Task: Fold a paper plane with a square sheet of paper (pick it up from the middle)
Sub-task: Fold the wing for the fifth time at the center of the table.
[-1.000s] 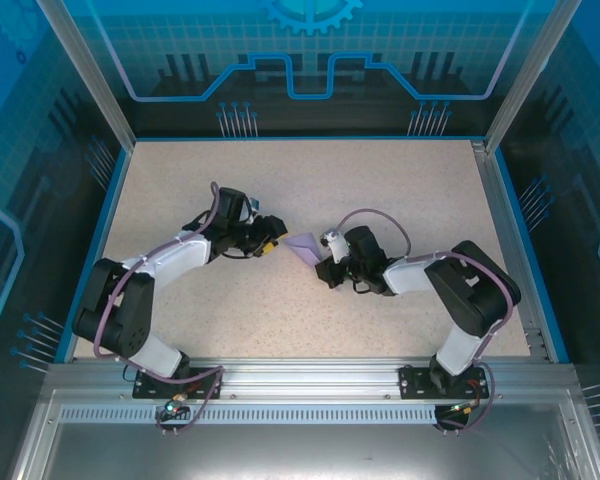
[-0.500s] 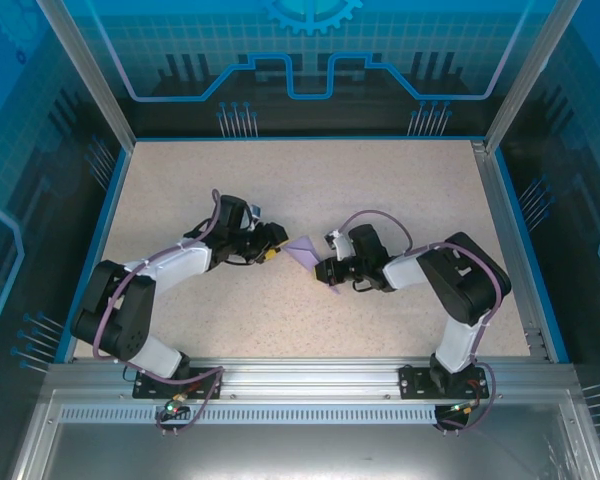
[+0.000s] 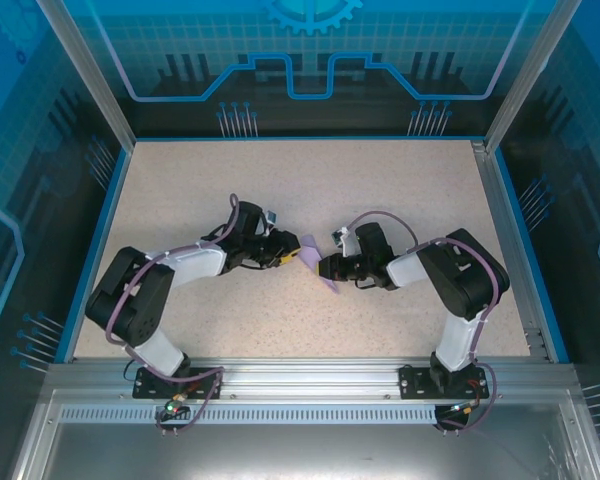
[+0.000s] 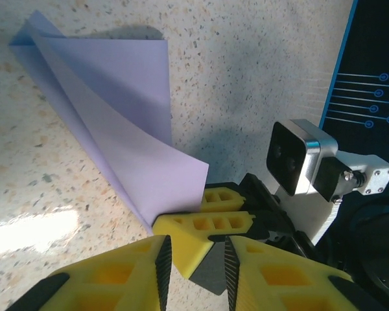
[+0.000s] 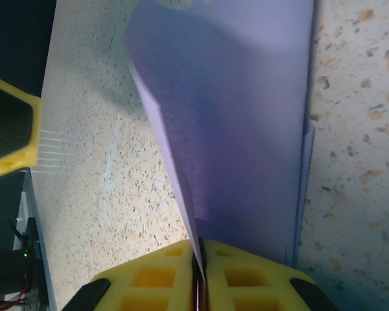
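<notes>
The paper (image 4: pixel 117 129) is lying partly folded on the counter (image 4: pixel 259 65); more folds are apparently pending. Right fingers (image 5: pixel 246 272) are clamping its edge; left fingers (image 4: pixel 279 272) are standing slightly apart, empty.

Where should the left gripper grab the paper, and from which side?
Probably the paper's lifted flap edge beside the right gripper's pinch, with the left gripper coming level from its own side. That edge curls off the table, while the far end lies flat.
</notes>
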Available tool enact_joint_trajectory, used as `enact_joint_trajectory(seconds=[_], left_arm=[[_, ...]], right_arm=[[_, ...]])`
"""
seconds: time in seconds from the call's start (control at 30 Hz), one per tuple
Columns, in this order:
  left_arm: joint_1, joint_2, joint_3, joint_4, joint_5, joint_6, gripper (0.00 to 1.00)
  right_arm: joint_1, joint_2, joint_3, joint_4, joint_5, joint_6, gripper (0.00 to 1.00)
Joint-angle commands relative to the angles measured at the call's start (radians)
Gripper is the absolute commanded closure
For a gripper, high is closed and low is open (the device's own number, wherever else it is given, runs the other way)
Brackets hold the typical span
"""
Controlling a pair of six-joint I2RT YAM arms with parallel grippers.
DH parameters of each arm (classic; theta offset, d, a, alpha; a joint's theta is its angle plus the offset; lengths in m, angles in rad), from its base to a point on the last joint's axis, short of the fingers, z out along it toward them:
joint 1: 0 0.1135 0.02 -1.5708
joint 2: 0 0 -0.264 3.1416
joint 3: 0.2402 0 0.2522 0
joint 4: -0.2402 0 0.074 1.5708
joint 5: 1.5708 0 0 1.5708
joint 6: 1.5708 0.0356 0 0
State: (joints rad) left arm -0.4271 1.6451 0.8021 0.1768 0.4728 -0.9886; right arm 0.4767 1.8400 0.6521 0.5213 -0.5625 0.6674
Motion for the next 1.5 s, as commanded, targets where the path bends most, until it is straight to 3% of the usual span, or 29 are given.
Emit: enact_joint_trajectory(seconds=[0.0, 0.5, 0.93, 1.23, 1.47], left_arm=[[-0.015, 0.053, 0.012, 0.106, 0.040, -0.011, 0.68], [-0.048, 0.209, 0.046, 0.300, 0.062, -0.023, 0.61], [-0.047, 0.312, 0.090, 0.215, 0.058, 0.022, 0.63], [-0.048, 0.320, 0.088, 0.209, 0.065, 0.039, 0.63], [-0.048, 0.239, 0.084, 0.247, 0.097, 0.040, 0.59]], right_arm=[[-0.029, 0.052, -0.021, -0.087, 0.029, 0.027, 0.87], [-0.035, 0.083, -0.003, -0.141, 0.032, 0.051, 0.87], [-0.033, 0.012, 0.040, -0.282, 0.044, 0.026, 0.82], [-0.033, -0.059, 0.061, -0.419, 0.049, -0.011, 0.79], [-0.038, -0.003, 0.076, -0.403, 0.003, -0.003, 0.86]])
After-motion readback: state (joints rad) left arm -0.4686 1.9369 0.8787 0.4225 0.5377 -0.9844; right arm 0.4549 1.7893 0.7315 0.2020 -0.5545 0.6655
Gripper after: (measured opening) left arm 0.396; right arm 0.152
